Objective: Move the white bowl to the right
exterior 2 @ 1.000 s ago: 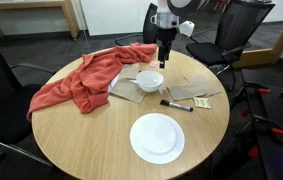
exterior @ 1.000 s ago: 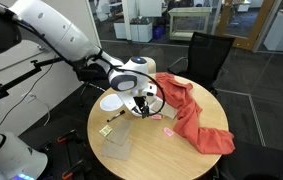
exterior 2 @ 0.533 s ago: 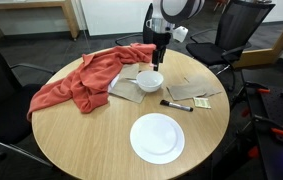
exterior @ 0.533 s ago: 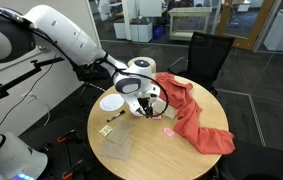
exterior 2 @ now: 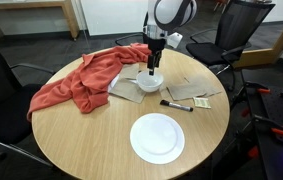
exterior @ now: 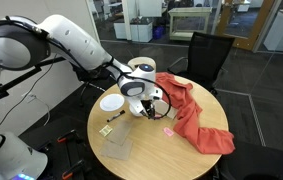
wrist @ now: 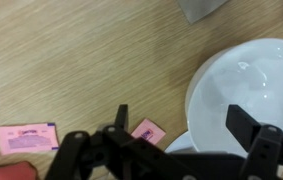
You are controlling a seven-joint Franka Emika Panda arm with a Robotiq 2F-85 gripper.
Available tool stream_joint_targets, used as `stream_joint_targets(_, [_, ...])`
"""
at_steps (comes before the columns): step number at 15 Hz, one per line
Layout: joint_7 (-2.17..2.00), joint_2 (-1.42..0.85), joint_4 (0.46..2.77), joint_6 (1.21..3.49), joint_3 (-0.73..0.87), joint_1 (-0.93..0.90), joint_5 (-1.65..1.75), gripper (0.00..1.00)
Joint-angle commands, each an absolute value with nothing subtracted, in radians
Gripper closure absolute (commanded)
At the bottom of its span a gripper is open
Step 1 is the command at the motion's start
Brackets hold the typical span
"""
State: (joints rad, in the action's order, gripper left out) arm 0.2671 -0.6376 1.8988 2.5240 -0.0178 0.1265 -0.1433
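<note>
The white bowl (exterior 2: 148, 83) stands near the middle of the round wooden table, next to the red cloth. In the wrist view the bowl (wrist: 256, 85) fills the right side. My gripper (exterior 2: 154, 70) is open and low over the bowl's rim. In the wrist view the gripper (wrist: 181, 125) straddles the bowl's left rim, with one finger over the inside and one outside over the table. It holds nothing. In an exterior view the gripper (exterior: 145, 100) hides most of the bowl.
A flat white plate (exterior 2: 157, 137) lies at the table's near side. A red cloth (exterior 2: 81, 80) is draped over one side. A black marker (exterior 2: 176, 104), grey napkins (exterior 2: 126, 90) and pink packets (wrist: 26, 137) lie around the bowl. Office chairs stand round the table.
My gripper has moved down and slightly sideways onto the bowl's rim. The bowl and the other things have not moved.
</note>
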Motion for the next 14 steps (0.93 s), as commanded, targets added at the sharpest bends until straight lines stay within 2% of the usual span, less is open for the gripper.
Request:
stream_joint_targets(1, [0.240, -0.677, 1.850, 2.529, -0.044, 0.149, -0.160, 0.00])
stream_joint_targets(3, [0.237, -0.689, 1.835, 2.520, -0.046, 0.152, -0.159, 0.28])
stream_joint_targets(7, [0.232, -0.704, 1.821, 2.521, -0.051, 0.158, -0.162, 0.60])
stream_joint_targets(9, [0.224, -0.708, 1.817, 2.519, -0.053, 0.160, -0.163, 0.73])
stream_joint_targets(12, [0.212, -0.710, 1.814, 2.518, -0.060, 0.162, -0.163, 0.97])
stream_joint_targets(14, [0.213, -0.708, 1.815, 2.508, -0.064, 0.165, -0.164, 1.00])
